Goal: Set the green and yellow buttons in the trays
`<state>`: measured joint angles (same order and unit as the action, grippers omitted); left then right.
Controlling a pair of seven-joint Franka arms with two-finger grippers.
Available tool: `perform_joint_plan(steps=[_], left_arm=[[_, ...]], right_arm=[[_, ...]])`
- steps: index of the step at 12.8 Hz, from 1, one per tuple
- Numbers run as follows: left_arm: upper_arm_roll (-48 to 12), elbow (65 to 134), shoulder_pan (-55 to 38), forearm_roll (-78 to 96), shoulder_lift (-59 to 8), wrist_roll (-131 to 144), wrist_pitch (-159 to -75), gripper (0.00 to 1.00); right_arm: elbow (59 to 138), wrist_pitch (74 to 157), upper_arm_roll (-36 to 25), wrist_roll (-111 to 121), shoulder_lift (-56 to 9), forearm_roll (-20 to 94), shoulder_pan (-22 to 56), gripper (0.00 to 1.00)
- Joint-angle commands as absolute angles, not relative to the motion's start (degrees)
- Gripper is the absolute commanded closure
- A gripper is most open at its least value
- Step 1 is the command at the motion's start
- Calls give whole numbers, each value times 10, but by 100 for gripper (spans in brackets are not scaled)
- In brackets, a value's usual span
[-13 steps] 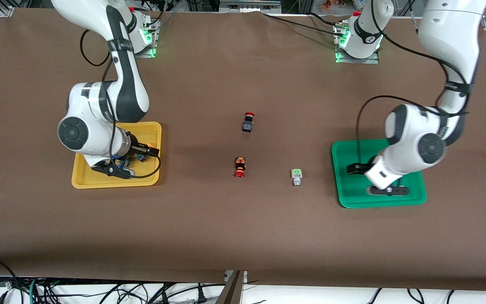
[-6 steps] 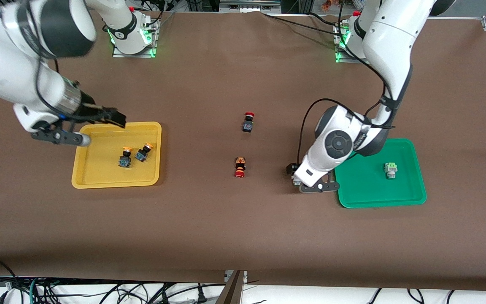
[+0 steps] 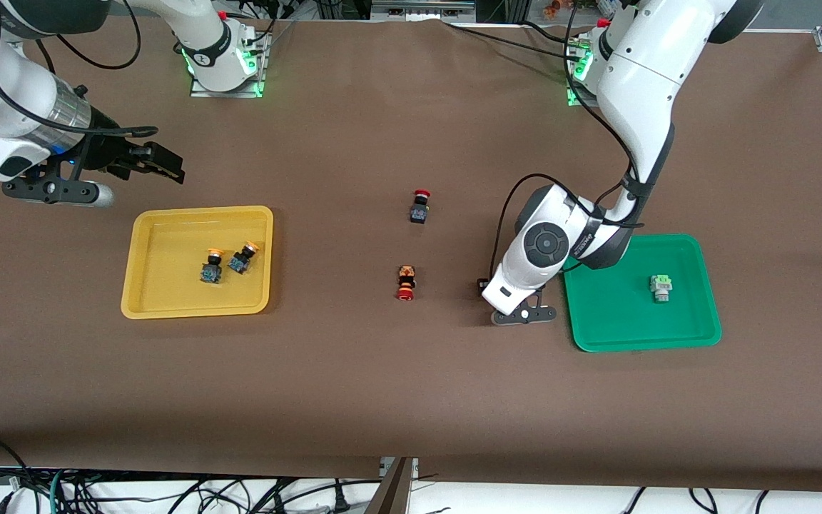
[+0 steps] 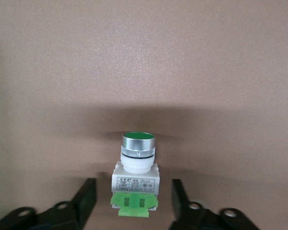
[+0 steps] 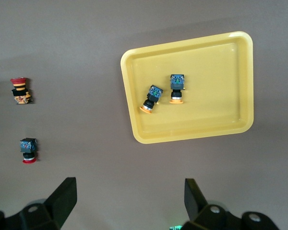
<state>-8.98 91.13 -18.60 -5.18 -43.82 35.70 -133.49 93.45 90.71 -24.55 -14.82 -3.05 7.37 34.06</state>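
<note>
A green button (image 4: 134, 184) with a white body lies on the brown table between the fingers (image 4: 86, 197) of my left gripper (image 4: 133, 192). A gap shows on each side, so the gripper is open around it. In the front view my left gripper (image 3: 500, 300) is low beside the green tray (image 3: 618, 325) and hides this button. Another green button (image 3: 661, 287) lies in that tray. Two yellow buttons (image 3: 212, 265) (image 3: 243, 257) lie in the yellow tray (image 3: 150, 289). My right gripper (image 3: 167, 165) hangs open and empty over the table beside the yellow tray (image 5: 221, 72).
A red-capped black button (image 3: 419, 207) and a red-capped button with an orange-black body (image 3: 406, 283) lie mid-table between the trays. The same pair, the black one (image 5: 28, 149) and the orange-black one (image 5: 20, 91), appears in the right wrist view.
My left gripper left the green tray, came down around the button on the table and narrowed its fingers. My right gripper rose out of the yellow tray toward the bases, leaving two yellow buttons there.
</note>
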Motion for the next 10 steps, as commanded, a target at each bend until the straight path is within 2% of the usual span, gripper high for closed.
perform_joint_plan(steps=[1,2,3,8,10], left_arm=[[-91,893,-192,-80,-449,395,-1340,97],[-104,892,-183,-80,-441,393,-1331,100],[-105,890,-180,-80,-431,388,-1314,100],[-105,880,-98,-68,-364,170,-1172,100],[-98,889,-55,-59,-349,51,-1148,100]], right_arm=[[951,897,-118,-123,-4,64,196,1],[951,890,-38,-109,-1,64,104,1],[954,889,-2,-102,3,62,65,1],[953,894,-4,-95,-2,40,59,1],[947,897,-5,-104,-7,32,58,1]])
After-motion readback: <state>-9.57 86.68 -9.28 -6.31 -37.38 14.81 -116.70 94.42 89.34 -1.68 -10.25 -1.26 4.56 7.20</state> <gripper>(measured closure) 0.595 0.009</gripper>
